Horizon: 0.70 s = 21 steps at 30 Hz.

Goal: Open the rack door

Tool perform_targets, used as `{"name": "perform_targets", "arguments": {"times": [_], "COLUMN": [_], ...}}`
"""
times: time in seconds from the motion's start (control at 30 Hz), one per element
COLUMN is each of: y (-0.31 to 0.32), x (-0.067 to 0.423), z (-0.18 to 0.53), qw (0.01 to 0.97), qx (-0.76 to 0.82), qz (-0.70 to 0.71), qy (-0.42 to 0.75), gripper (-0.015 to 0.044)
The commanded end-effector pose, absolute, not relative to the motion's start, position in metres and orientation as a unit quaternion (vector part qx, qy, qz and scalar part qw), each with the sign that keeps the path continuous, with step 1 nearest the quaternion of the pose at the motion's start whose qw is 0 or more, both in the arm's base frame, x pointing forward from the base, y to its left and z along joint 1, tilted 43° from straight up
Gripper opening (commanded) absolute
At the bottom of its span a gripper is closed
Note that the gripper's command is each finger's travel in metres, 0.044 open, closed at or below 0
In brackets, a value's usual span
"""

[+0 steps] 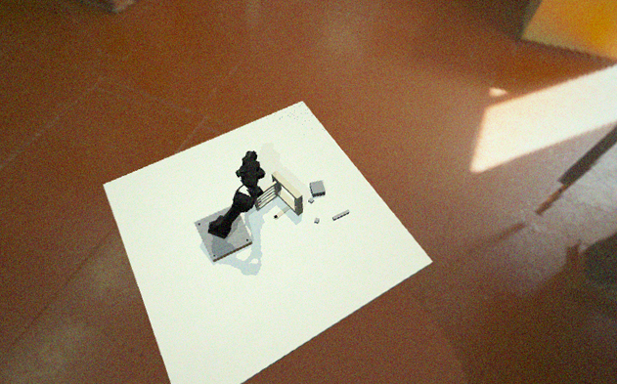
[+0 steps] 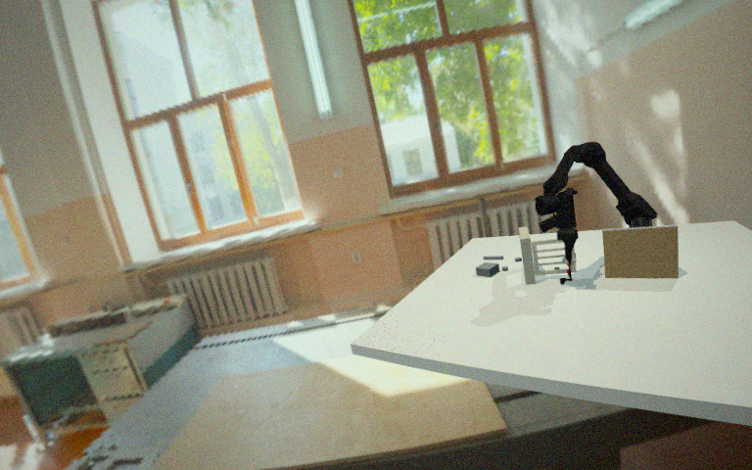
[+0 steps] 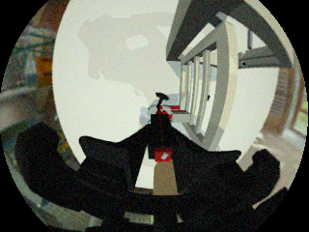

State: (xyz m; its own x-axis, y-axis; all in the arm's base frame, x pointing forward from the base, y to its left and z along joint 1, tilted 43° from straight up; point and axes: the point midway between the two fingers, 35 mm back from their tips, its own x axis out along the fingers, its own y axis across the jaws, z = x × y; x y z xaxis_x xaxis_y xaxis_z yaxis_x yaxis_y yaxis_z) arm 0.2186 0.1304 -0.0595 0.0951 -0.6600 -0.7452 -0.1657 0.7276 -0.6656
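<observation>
The rack frame (image 1: 299, 205) (image 2: 527, 258) (image 3: 181, 41) stands upright on the table. The slatted door (image 2: 545, 242) (image 3: 225, 92) is swung out from it, roughly square to the frame; the exact angle cannot be read. The upright handle, with red parts and a black foot, is at the door's free edge; the handle (image 2: 569, 271) (image 3: 161, 98) shows below my fingers. My gripper (image 2: 567, 249) (image 3: 160, 128) points down and is shut on the handle. The grip itself is mostly hidden by the fingers, and how far the handle is turned is unclear.
A grey block (image 1: 316, 187) (image 2: 487, 269), a grey bar (image 1: 340, 214) (image 2: 493, 258) and two small cubes lie beyond the frame. The arm's brown-sided base block (image 1: 222, 234) (image 2: 640, 252) stands on the white table (image 1: 271, 307) (image 2: 610, 332) on the door's side.
</observation>
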Motion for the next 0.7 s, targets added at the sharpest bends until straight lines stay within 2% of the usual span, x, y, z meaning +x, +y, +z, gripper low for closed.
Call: {"name": "perform_targets", "arguments": {"times": [0.0,0.27,0.67], "y": [0.13,0.13,0.142], "x": [0.219,0.219,0.218], "z": [-0.059,-0.059,-0.048], "qw": [0.67,0.67,0.67], "qx": [-0.313,-0.313,-0.312], "qz": [-0.191,-0.191,-0.19], "qy": [0.646,0.646,0.646], "gripper": [0.0075,0.0285,0.0295]}}
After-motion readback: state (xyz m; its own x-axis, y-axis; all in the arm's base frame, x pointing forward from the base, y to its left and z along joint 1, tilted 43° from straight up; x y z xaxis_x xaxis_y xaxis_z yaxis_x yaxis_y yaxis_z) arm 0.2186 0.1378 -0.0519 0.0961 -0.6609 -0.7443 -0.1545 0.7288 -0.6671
